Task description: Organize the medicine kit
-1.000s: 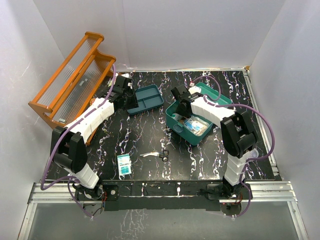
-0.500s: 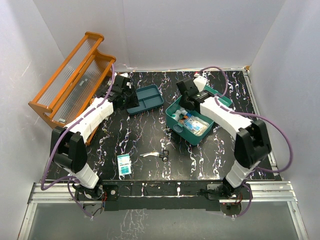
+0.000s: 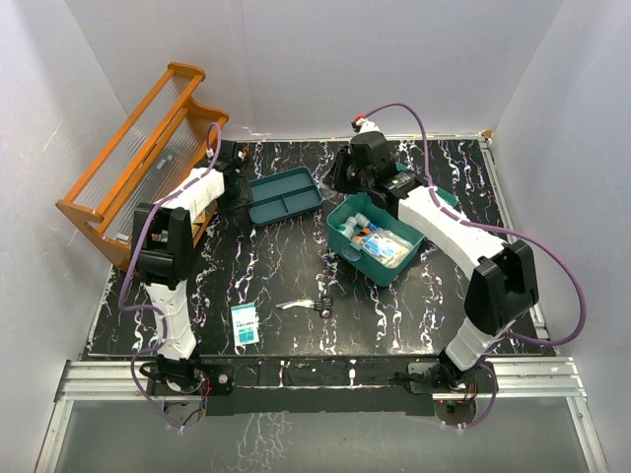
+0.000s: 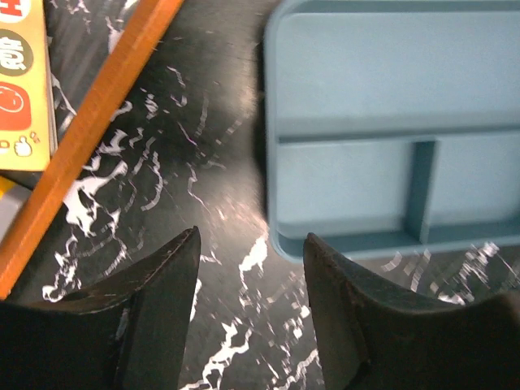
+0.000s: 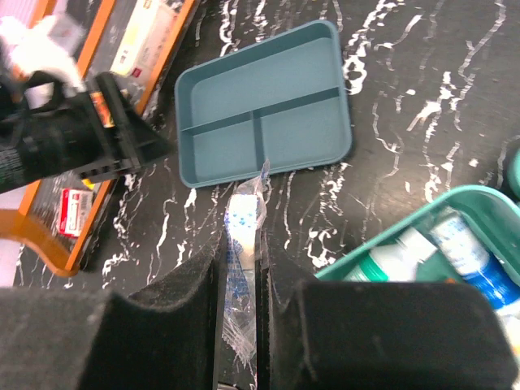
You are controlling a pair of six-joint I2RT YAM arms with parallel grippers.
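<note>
Black marbled counter (image 3: 286, 261): we are logging that the right end effector (image 5: 241, 280) is lifting away from the medicine kit (image 3: 377, 273), open right of centre, pinching a clear sachet (image 5: 244, 215) toward the divided tray (image 5: 264, 106). Left end effector (image 4: 252, 260), spread, is reaching down beside the rack (image 3: 138, 163); sorting is progressing.

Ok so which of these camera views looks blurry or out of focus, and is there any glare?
Left wrist view: the divided tray is smeared and soft, the left fingers dark. Right wrist view: tray sharp, the right fingers blurred black around the clear packet. Top view: crisp, evenly lit, no strong glare.
</note>
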